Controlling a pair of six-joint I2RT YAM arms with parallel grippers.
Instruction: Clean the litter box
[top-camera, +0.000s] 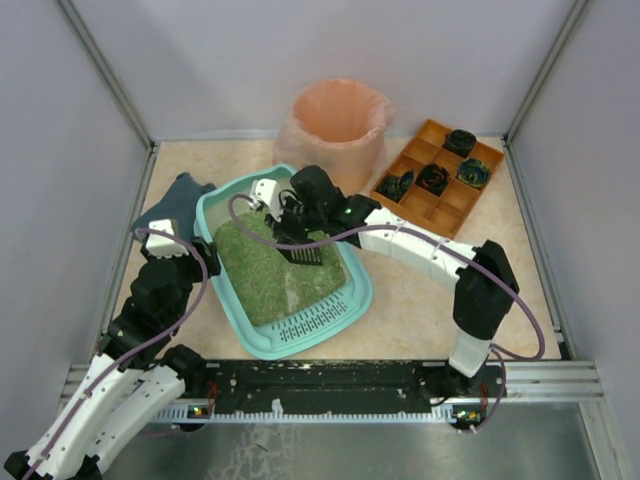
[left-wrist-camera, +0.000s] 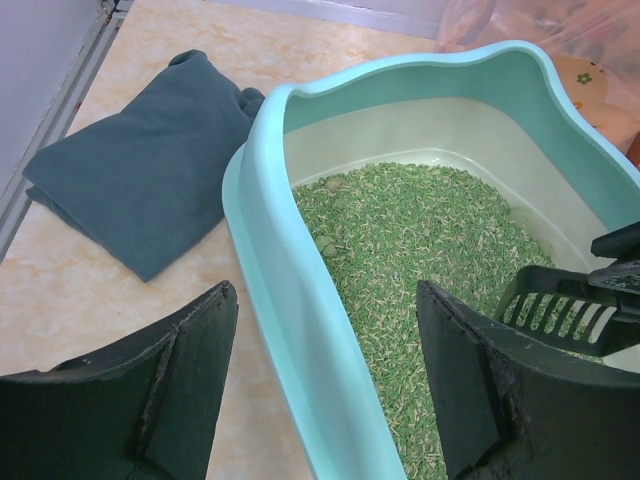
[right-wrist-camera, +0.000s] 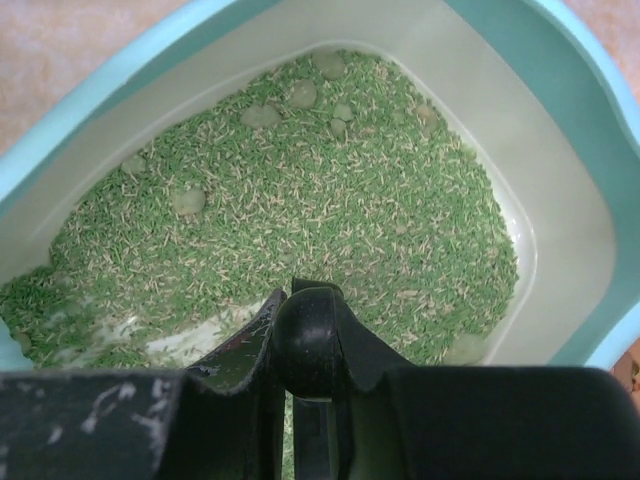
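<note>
The teal litter box (top-camera: 362, 288) lies mid-table, its slotted ledge (top-camera: 315, 322) at the near end and green litter (top-camera: 265, 265) inside. My right gripper (top-camera: 292, 215) is shut on the handle of a black slotted scoop (top-camera: 301, 252) that is held above the litter. In the right wrist view the gripper (right-wrist-camera: 305, 330) clamps the handle (right-wrist-camera: 312, 345) above the litter, and several pale clumps (right-wrist-camera: 188, 200) lie at the far end. My left gripper (left-wrist-camera: 325, 300) is open and empty, astride the box's left rim (left-wrist-camera: 290, 290). One finger is outside, one over the litter. The scoop (left-wrist-camera: 560, 310) shows at its right.
A folded dark blue-grey cloth (top-camera: 170, 205) lies left of the box, also in the left wrist view (left-wrist-camera: 140, 180). A peach-lined round bin (top-camera: 338, 120) stands behind the box. An orange compartmented tray (top-camera: 440, 175) with dark items sits at the back right. Enclosure walls stand on three sides.
</note>
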